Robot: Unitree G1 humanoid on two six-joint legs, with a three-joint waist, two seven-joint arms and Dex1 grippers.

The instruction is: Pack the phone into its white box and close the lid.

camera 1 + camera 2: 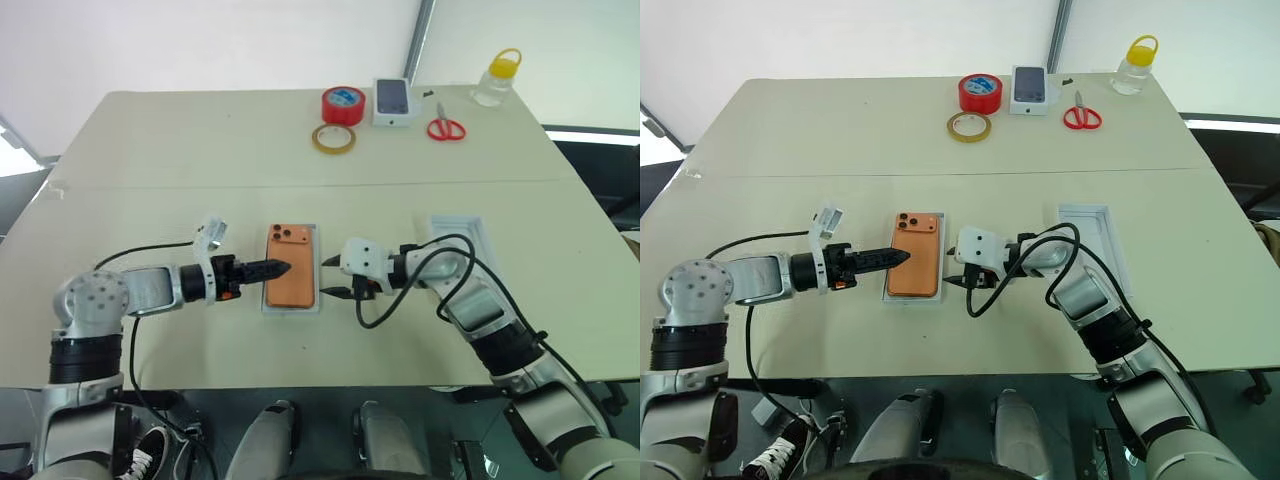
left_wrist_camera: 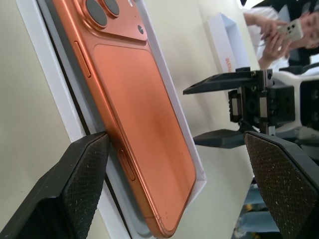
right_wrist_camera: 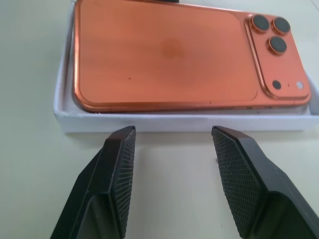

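The orange phone (image 1: pixel 291 272) lies back up, lenses toward the far side, inside the shallow white box (image 1: pixel 266 300) at the table's middle. My left gripper (image 1: pixel 280 268) comes in from the box's left side and is open. In the left wrist view its fingers (image 2: pixel 82 169) stand wide, with the phone (image 2: pixel 144 114) between them and not gripped. My right gripper (image 1: pixel 328 277) hovers just right of the box, open and empty. The right wrist view shows its fingertips (image 3: pixel 122 149) just short of the box wall (image 3: pixel 184 122). The white lid (image 1: pixel 461 242) rests rim up further right.
Along the far edge are a red tape roll (image 1: pixel 343 104), a tan tape ring (image 1: pixel 332 139), a small white box printed with a phone (image 1: pixel 393 101), red scissors (image 1: pixel 446 128) and a yellow-capped bottle (image 1: pixel 497 78). A person's hands holding a phone (image 2: pixel 284 35) show beyond the table.
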